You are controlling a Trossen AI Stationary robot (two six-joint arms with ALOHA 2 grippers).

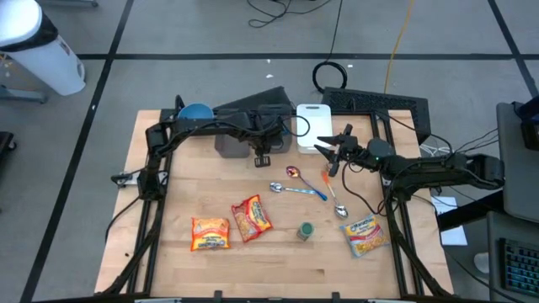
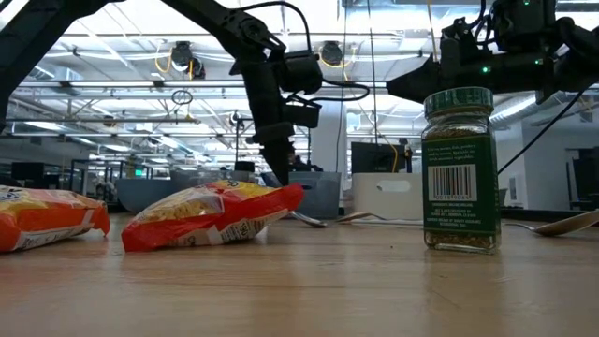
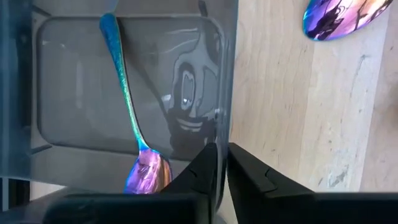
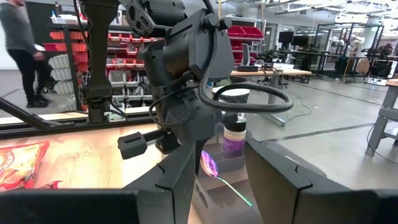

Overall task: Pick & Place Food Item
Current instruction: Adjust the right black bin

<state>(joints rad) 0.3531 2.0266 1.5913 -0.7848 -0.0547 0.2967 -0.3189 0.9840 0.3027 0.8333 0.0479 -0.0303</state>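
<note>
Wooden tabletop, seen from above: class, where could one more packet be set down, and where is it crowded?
Free: the wooden tabletop left of the orange noodle packet, and its front strip below the green-lidded spice jar. Crowded: the middle, around the iridescent spoons, and the back by the grey bin.

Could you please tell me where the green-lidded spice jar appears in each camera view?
High view: spice jar stands near the table's front edge, about mid-width.
Low view: jar is large in the foreground, right of centre.
Left wrist view: not in it.
Right wrist view: not in it; the pale-lidded jar there is a different one.
Shared landmark: the orange noodle packet lying to the jar's left in both views.
</note>
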